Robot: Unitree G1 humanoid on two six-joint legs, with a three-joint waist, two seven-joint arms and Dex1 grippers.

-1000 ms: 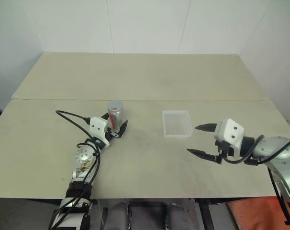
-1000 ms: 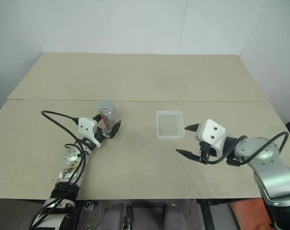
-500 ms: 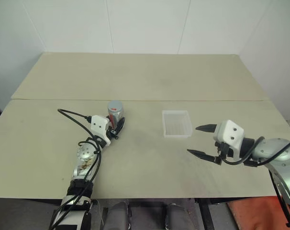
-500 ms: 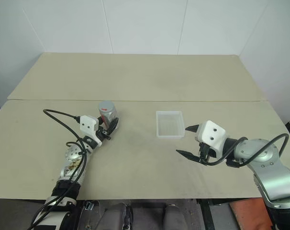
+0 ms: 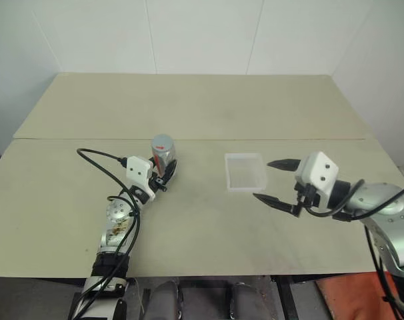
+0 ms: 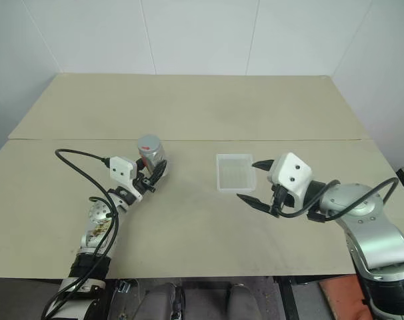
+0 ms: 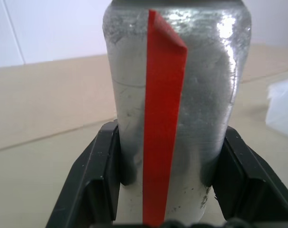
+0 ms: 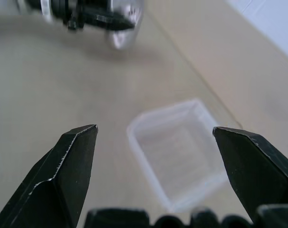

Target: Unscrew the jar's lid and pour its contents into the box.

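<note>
- My left gripper (image 5: 165,175) is clamping the jar (image 5: 163,152) low on its body, leaving the lid (image 5: 162,142) free to twist.
- Jar is just being lifted off the table (image 5: 189,227), left of the box (image 5: 245,171).
- My right gripper (image 5: 277,181) is hanging just beside the box, fingers spread, empty, probably readying for the lid.

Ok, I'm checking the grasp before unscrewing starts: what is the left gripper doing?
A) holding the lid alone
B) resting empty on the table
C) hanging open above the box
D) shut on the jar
D: the left gripper has its black fingers pressed against both sides of the jar.
</note>
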